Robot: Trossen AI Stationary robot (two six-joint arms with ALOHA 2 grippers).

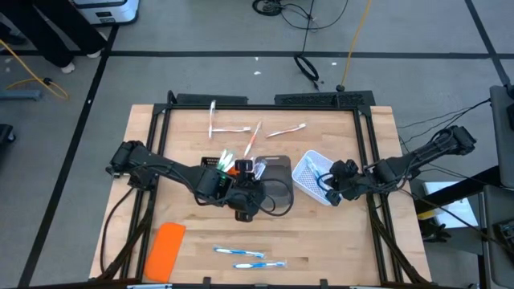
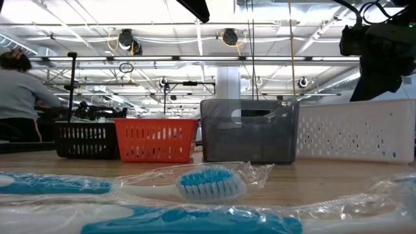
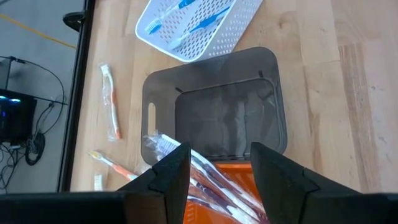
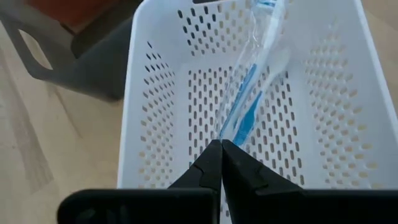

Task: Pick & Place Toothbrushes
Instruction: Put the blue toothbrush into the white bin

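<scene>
Left end effector [image 3: 214,180] part-open over orange tray [image 3: 227,169] — nothing between fingers.

No text, label, brand, number or sign could be read in any of the views. The trays, the toothbrush wrappers and the worktop carried no legible print, and the equipment in the room behind showed nothing that could be made out.
</scene>
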